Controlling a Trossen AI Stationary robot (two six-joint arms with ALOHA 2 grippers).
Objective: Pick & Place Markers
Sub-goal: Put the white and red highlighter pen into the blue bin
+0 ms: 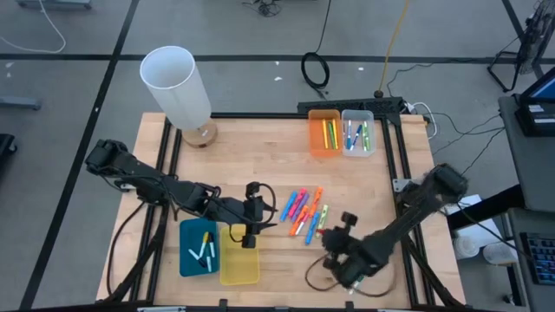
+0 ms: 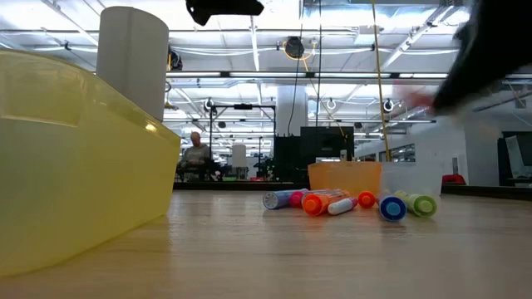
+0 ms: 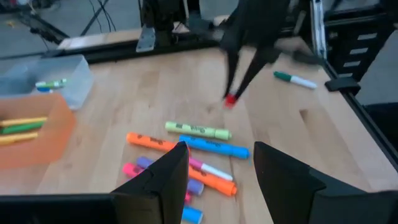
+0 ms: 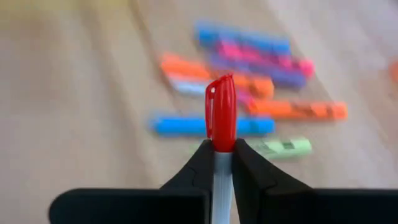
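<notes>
Several loose markers (image 1: 303, 212) lie in a heap on the wooden table, mid-right; they also show in the left wrist view (image 3: 199, 146) and the low view (image 2: 332, 202). My right gripper (image 1: 334, 236) sits just near-right of the heap, shut on a white marker with a red cap (image 4: 221, 112). My left gripper (image 3: 214, 168) is open and empty, hovering left of the heap by the yellow bin (image 1: 239, 260). Apart from the heap, a green-capped white marker (image 3: 295, 79) lies flat on the table. My right gripper pinches the white marker's body just below the red cap (image 4: 221, 163) between its two fingers. The cap sticks out past the fingertips. In the left wrist view the fingers slant down toward the table with the cap (image 3: 230, 99) lowest; whether it touches the wood I cannot tell.
A blue bin (image 1: 198, 249) holding white markers sits beside the yellow bin at the near-left. An orange bin (image 1: 324, 133) and a clear bin (image 1: 357, 133), both holding markers, stand at the far edge. A white cylinder (image 1: 178, 82) stands far-left. A cable (image 1: 319, 277) loops near the right arm.
</notes>
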